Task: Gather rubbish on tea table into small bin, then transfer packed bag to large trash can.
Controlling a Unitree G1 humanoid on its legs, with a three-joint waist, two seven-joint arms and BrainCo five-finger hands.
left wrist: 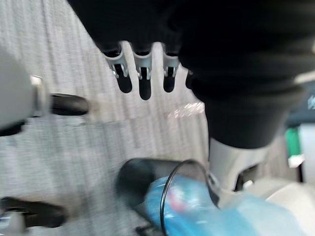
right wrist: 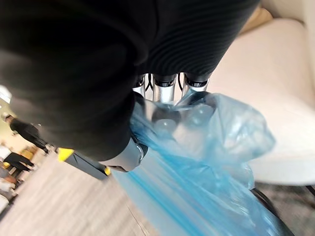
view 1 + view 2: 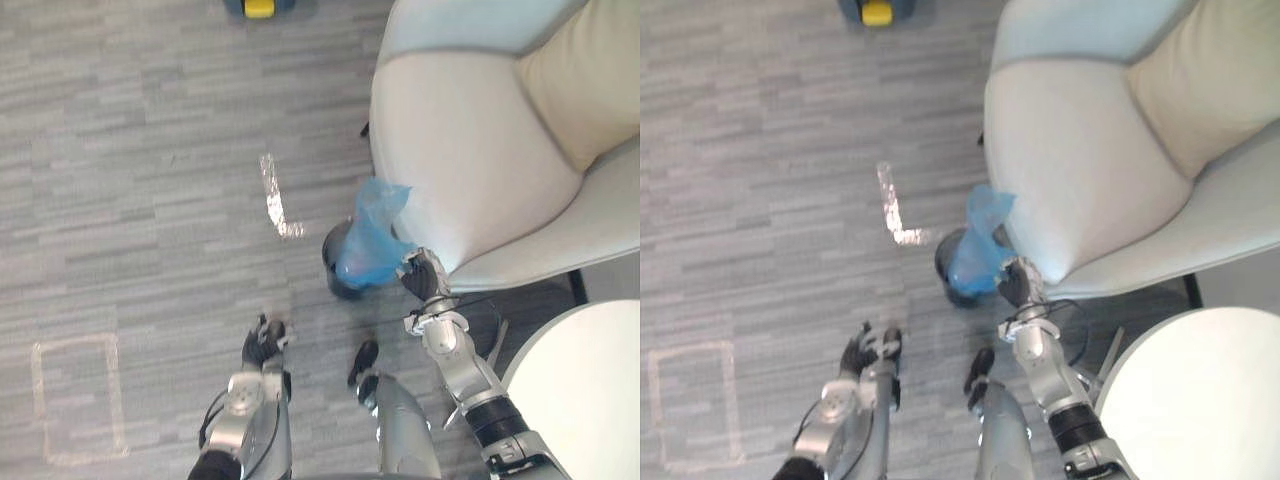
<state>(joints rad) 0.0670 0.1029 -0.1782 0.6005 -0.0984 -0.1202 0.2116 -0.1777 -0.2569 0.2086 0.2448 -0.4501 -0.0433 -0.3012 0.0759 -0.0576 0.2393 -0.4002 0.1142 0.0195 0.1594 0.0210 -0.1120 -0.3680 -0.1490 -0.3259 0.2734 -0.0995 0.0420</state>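
- Blue bag [image 3: 372,238] in bin [image 3: 331,262]; right hand [image 3: 424,276] clenched on its 3 o'clock edge.
- Best lifted straight up, clear of sofa [image 3: 470,130].
- Left hand [image 3: 264,343] hangs relaxed.

A blue bag [image 3: 370,240] sticks up from the small dark bin [image 3: 331,264].

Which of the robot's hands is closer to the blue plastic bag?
The right. The right hand is on the blue bag, fingers closed in its plastic at the small bin. The left hand hangs apart over the carpet, nearer the robot.
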